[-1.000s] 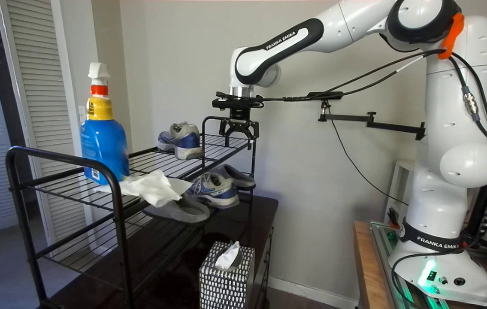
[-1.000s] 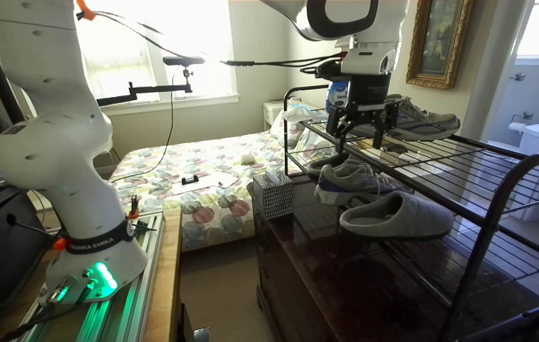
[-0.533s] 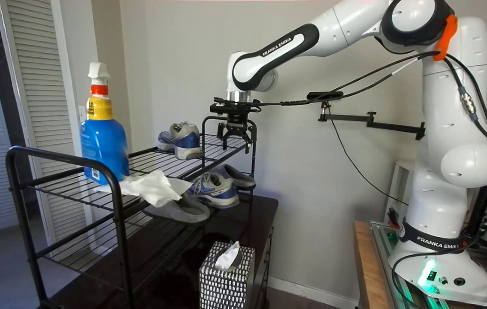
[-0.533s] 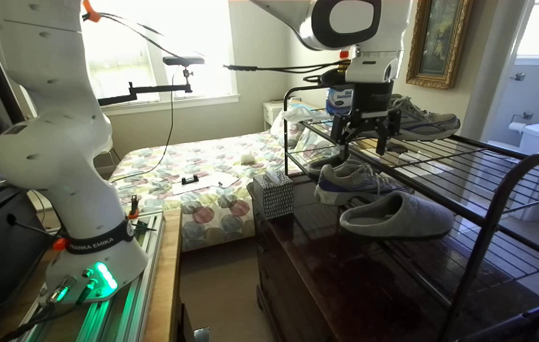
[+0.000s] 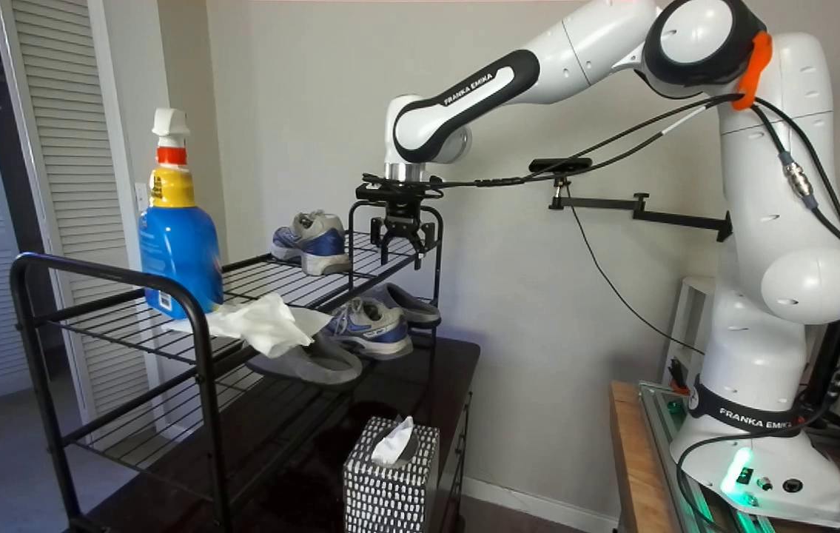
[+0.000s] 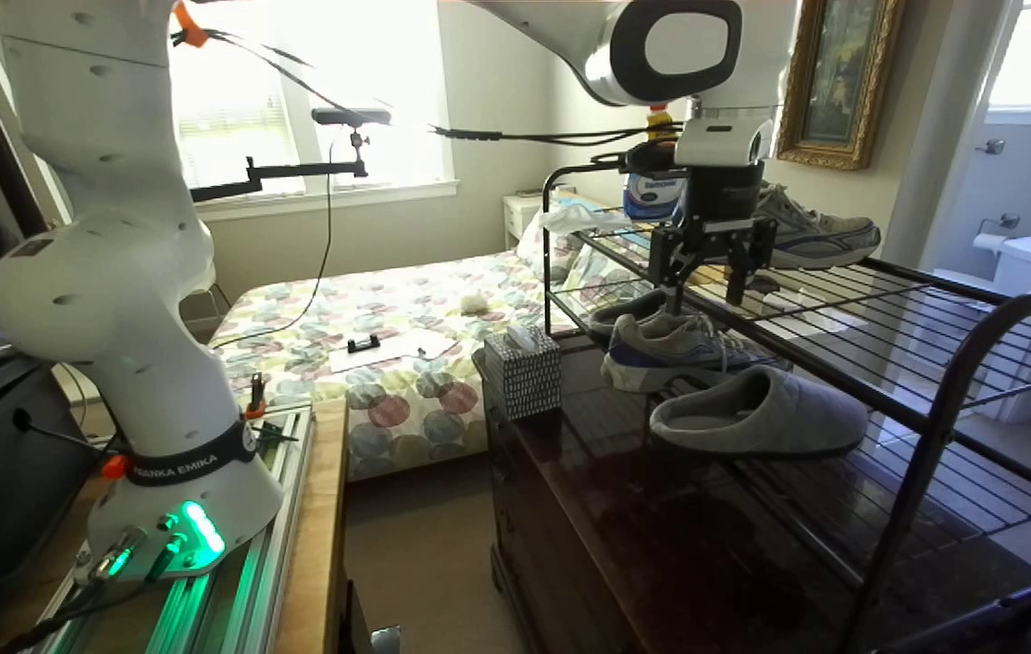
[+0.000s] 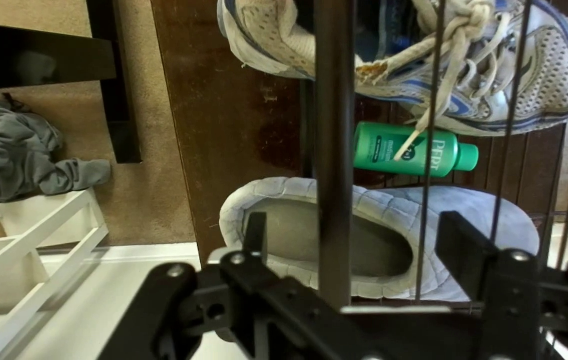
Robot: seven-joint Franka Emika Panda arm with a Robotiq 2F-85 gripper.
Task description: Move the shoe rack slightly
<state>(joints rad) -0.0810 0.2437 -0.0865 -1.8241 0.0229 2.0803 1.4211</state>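
The black shoe rack (image 5: 112, 271) stands on a dark dresser, shown in both exterior views (image 6: 842, 379). Its wire shelves run between raised hoop rails at both ends. My gripper (image 5: 401, 257) is open and empty, pointing down over the top shelf's front edge near the far hoop. In an exterior view the gripper (image 6: 705, 300) is close to that edge. In the wrist view the rack's thick edge tube (image 7: 335, 150) and a thin wire pass between the open fingers (image 7: 354, 232). I cannot tell whether the fingertips reach below the tube. No finger grips it.
A blue spray bottle (image 5: 179, 252), a white tissue (image 5: 264, 326) and a sneaker (image 5: 320, 244) are on the top shelf. A sneaker (image 6: 688, 350) and grey slippers (image 6: 765, 418) sit lower. A tissue box (image 5: 390, 474) and green bottle (image 7: 404, 150) are below the upper shelf's level.
My gripper has moved away from the robot base and lower, coming over the rack's top front tube. It has stayed open. The rack and the things on it have not moved.
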